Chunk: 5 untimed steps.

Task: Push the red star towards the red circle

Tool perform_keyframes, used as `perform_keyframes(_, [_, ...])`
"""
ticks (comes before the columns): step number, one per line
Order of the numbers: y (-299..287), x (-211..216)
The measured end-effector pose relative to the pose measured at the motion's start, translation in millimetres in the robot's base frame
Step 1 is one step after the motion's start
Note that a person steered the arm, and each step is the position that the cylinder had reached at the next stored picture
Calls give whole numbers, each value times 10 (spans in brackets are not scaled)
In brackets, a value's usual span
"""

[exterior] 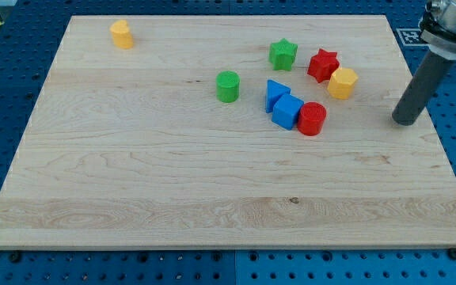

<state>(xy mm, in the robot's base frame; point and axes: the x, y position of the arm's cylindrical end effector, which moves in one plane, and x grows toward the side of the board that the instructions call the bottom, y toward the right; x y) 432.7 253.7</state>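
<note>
The red star lies in the board's upper right part. A yellow hexagon touches it on its lower right. The red circle sits below the star, touching a blue cube. My tip stands near the board's right edge, to the right of the red circle and well right of the star, touching no block.
A blue triangle sits just above the blue cube. A green star is left of the red star. A green cylinder is further left. A yellow block lies at the top left. The wooden board rests on a blue perforated table.
</note>
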Motion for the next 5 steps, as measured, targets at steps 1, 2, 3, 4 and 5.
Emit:
perform_keyframes(1, [9, -298])
perform_keyframes(2, [20, -527])
perform_keyframes(3, [20, -628])
perform_keyframes(4, [85, -851])
perform_keyframes(5, [87, -988])
